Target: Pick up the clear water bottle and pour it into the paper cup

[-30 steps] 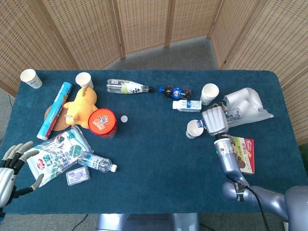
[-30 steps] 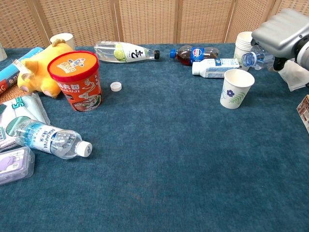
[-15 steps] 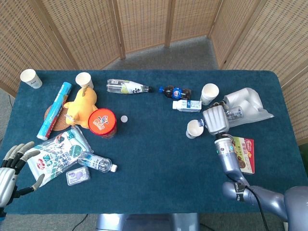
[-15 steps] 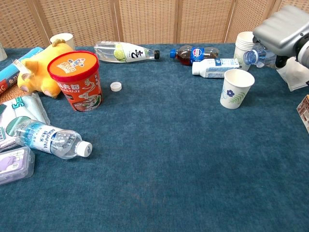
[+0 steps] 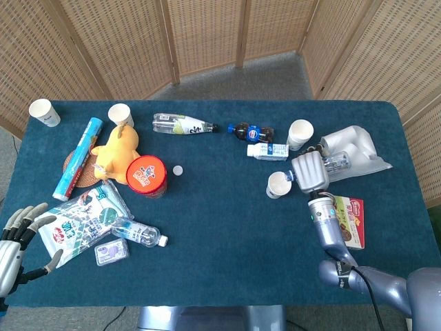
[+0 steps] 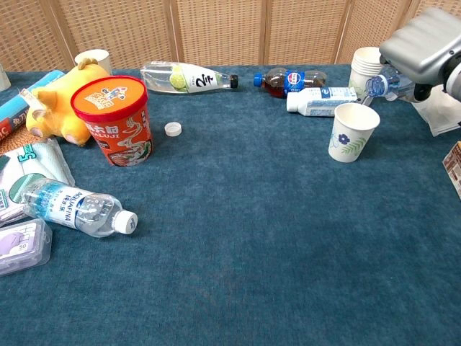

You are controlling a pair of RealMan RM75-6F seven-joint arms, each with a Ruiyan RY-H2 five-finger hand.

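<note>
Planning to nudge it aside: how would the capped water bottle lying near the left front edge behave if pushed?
The water bottle lies on its side and looks round, so it would probably roll. It seems mostly full, so likely fairly heavy. Clear plastic may be slippery.

Near the bench (image 5: 220, 234) right edge, the right hand (image 5: 309, 172) holds the water bottle (image 5: 335, 163) on its side, its mouth above the paper cup (image 5: 278, 185). Behind the cup lie a milk bottle (image 5: 268, 152) and a cola bottle (image 5: 251, 130); a stack of cups (image 5: 299, 134) stands just right of them. At the left edge, a toy duck (image 5: 117, 149) sits behind a noodle tub (image 5: 146, 174). A second water bottle (image 5: 139, 234) lies toward the front left corner, near the left hand (image 5: 19, 238).
</note>
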